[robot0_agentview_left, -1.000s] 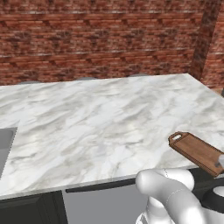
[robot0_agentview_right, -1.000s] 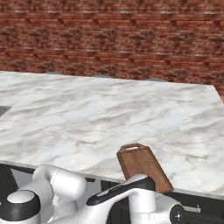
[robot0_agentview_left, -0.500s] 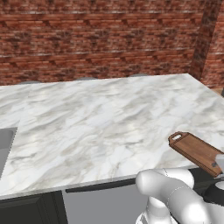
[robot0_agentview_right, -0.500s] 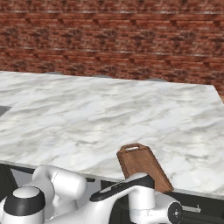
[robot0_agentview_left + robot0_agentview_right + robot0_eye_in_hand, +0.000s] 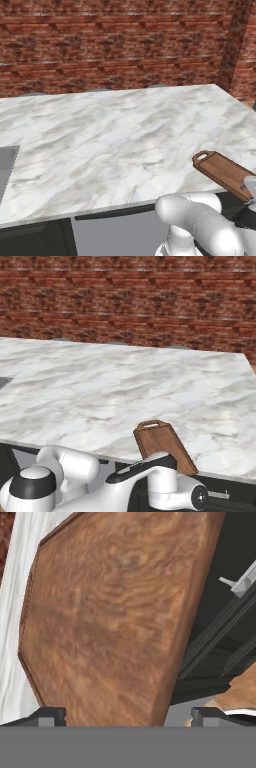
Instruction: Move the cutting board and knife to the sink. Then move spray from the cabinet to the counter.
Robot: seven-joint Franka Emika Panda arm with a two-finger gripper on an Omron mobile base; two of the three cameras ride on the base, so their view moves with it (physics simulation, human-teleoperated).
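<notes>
The cutting board (image 5: 224, 172) lies at the counter's (image 5: 115, 135) front right edge, one end jutting past it. The gripper (image 5: 129, 716) is at the board's jutting end, fingers (image 5: 50, 716) spread wide, holding nothing.

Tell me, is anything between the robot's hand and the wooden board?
Nothing visible. In the hand view the cutting board lies right ahead of the open end effector, at the counter edge, with nothing between them.

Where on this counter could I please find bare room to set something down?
The counter is bare marble from the brick wall down to its front edge, between the sink corner at left and the cutting board at right. The crowded spot is that front right edge, where the board overhangs and the open fingers flank it.
</notes>
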